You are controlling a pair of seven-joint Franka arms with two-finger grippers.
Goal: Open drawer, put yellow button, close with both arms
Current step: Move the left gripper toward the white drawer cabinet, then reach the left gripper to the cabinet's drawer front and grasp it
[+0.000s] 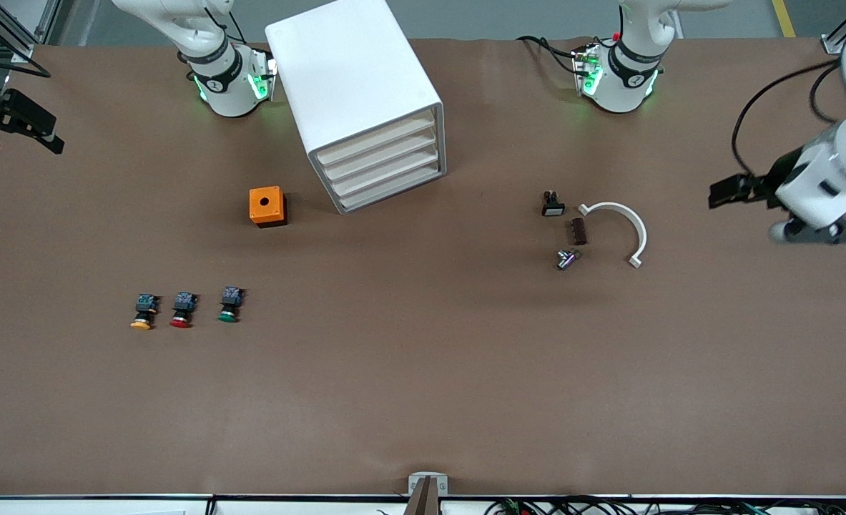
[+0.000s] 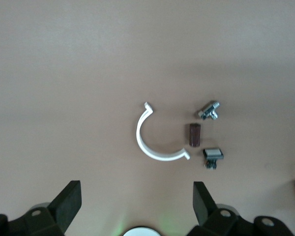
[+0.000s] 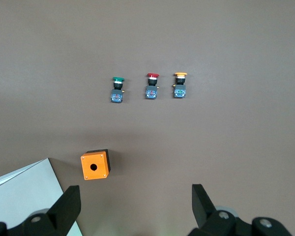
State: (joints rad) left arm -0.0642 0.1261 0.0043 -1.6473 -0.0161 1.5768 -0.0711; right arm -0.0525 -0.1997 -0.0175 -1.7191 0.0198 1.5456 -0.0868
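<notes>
the brown table (image 1: pixel 423 372) carried everything. the white cabinet (image 1: pixel 355 86) stood between the two arm bases, its four drawer fronts facing the front camera at an angle. the drawer (image 1: pixel 376 139), the top one, was shut flush with the three lower drawers (image 1: pixel 388 177).

the left arm (image 1: pixel 834 168) was moving at its own end of the table, and the left gripper (image 2: pixel 136 204) hung over bare table with its fingers (image 2: pixel 68 201) spread wide and holding nothing. in its wrist view lay a white curved clip (image 2: pixel 155 140), a small brown block (image 2: pixel 194 134), a metal fitting (image 2: pixel 209 110) and a small black part (image 2: pixel 213 157), a loose cluster toward the left arm's end of the table, well apart from the cabinet.

the right arm (image 1: pixel 208 50) showed its base, lower links and gripper in the front view. the right gripper (image 3: pixel 136 206) was spread open and empty, up in the air over the table by the cabinet corner (image 3: pixel 24 196) and the orange box (image 3: pixel 95 165), which sat just beside the cabinet, toward the right arm's end.

the yellow button (image 1: pixel 144 312) lay on the table well apart from that gripper, nearer to the front camera than the orange box, its cap pointing toward the camera. it was the end one in a row of three, with the red button (image 1: pixel 182 310) beside it and the green button (image 1: pixel 229 305) next along; none touched. in the right wrist view the yellow button (image 3: pixel 180 85) lay clear of both open fingers (image 3: pixel 202 201).
</notes>
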